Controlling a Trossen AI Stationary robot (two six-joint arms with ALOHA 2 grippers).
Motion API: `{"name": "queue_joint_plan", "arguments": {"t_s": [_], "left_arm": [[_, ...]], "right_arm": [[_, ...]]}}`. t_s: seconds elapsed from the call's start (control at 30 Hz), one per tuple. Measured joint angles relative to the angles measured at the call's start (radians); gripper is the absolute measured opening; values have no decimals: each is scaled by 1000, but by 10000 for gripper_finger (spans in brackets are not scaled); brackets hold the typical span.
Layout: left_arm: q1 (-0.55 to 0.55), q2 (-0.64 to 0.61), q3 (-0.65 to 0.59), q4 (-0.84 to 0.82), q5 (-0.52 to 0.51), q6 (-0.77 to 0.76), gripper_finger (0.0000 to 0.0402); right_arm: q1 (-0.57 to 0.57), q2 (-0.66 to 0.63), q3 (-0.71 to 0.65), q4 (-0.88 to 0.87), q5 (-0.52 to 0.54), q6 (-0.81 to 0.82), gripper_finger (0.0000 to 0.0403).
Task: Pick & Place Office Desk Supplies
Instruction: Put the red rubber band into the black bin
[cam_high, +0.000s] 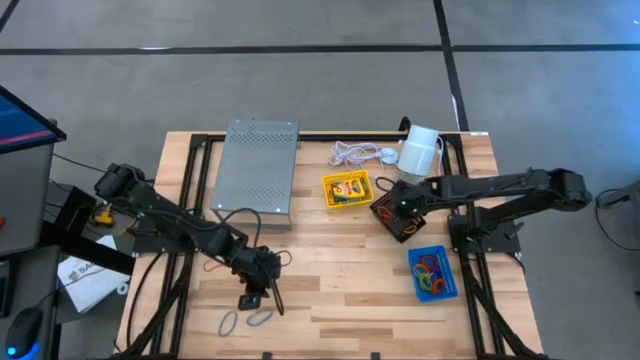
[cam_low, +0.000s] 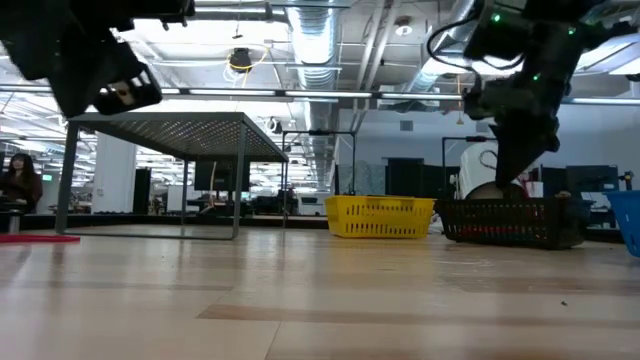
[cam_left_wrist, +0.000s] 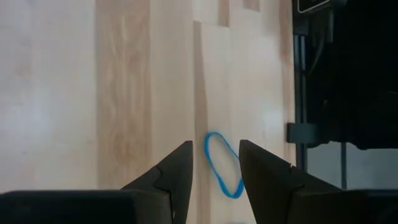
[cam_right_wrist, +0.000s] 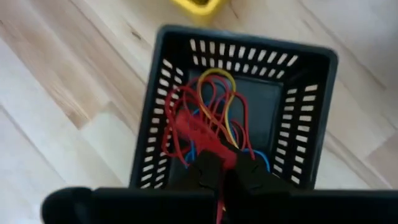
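Left gripper (cam_left_wrist: 214, 171) hovers spread over a blue rubber band (cam_left_wrist: 222, 165) near the table's front edge, lined up to pinch it. Right gripper (cam_right_wrist: 225, 167), pinching red bands (cam_right_wrist: 196, 127), hangs above the black mesh tray (cam_right_wrist: 311, 124), right-centre, for dropping.

Blue band (cam_left_wrist: 222, 165); black mesh tray (cam_right_wrist: 239, 106), red bands (cam_right_wrist: 196, 127); yellow tray (cam_high: 347, 190); blue tray (cam_high: 433, 272).
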Motion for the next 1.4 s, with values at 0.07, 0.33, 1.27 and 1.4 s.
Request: {"name": "queue_joint_plan", "arguments": {"t_s": [0.07,0.33,1.27,1.4], "left_arm": [[-10,6,0,11,6,-20,125],[-56,13,0,63,18,-102,124],[-267,260,377,-293,-191,-87,82],[-275,294,378,-318,-202,-114,90]], "right_arm": [[0,27,0,1,-1,-1,0],[-1,115,0,9,-2,-22,0],[-6,150,0,14,-103,-78,19],[-1,150,0,14,-117,-98,49]]}}
